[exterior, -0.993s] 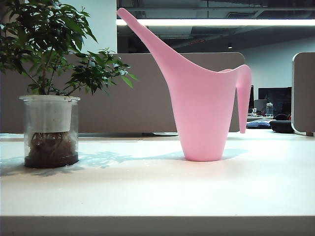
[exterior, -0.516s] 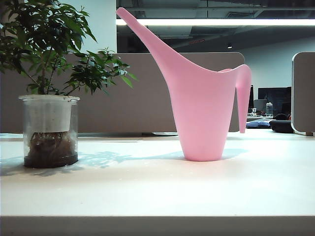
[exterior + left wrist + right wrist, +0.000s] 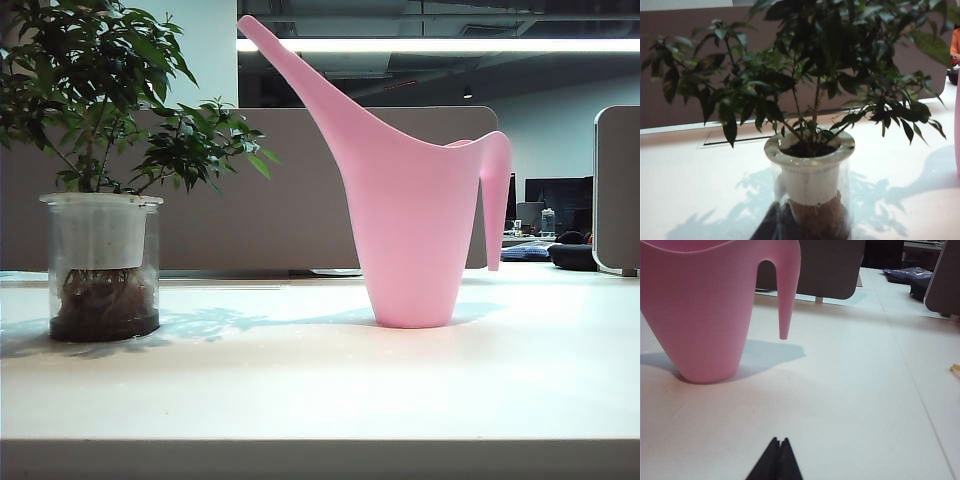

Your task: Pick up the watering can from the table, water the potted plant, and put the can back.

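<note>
The pink watering can stands upright on the off-white table, its spout pointing up toward the potted plant at the left. No gripper shows in the exterior view. In the right wrist view my right gripper is shut and empty, low over the table and well short of the watering can and its curved handle. The left wrist view has my left gripper as one dark wedge, fingertips together, just before the potted plant. It holds nothing.
Grey-beige partition panels run along the back of the table, with another panel at the far right. A small tan object lies on the table off to one side of the right gripper.
</note>
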